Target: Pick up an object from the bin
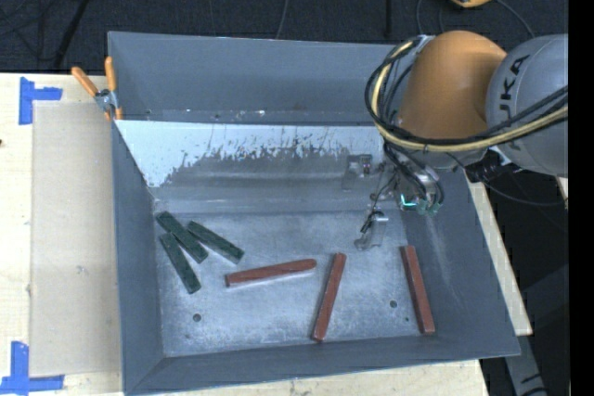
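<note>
Gripper, spread or closed cannot be told, empty over bare floor: middle brown stick ends just below-left, right brown stick nearby, bin's back wall behind, open floor leftward.

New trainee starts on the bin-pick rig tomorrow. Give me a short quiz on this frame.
1. Count: how many red-brown bars lie on the floor of the bin?
2. True or false: the dark green bars lie in the bin's right half.
3. Pick one: the gripper hangs over A) the bin's left half, B) the bin's right half, C) the table outside the bin.

Key: 1) three. 2) False; they lie at the left. 3) B.
</note>
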Robot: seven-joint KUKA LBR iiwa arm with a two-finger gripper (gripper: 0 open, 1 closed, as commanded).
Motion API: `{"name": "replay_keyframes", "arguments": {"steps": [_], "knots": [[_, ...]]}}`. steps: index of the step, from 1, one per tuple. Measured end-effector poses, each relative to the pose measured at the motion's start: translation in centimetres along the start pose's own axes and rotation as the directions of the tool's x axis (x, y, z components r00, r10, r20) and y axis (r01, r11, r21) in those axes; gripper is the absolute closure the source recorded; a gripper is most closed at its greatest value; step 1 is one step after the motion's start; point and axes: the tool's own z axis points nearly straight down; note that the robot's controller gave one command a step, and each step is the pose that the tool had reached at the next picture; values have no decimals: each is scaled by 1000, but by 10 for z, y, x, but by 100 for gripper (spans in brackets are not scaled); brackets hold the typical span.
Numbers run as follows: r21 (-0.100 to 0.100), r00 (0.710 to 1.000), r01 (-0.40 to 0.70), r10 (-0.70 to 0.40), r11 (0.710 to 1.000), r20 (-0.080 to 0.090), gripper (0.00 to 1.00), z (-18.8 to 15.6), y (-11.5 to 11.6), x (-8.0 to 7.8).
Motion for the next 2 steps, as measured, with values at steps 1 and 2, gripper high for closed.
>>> {"name": "replay_keyframes", "arguments": {"steps": [1,2], "knots": [[1,1000,0,0,1000,7,0,-4,0,-2],[0,999,-52,52,999,12,0,47,16,30]]}}
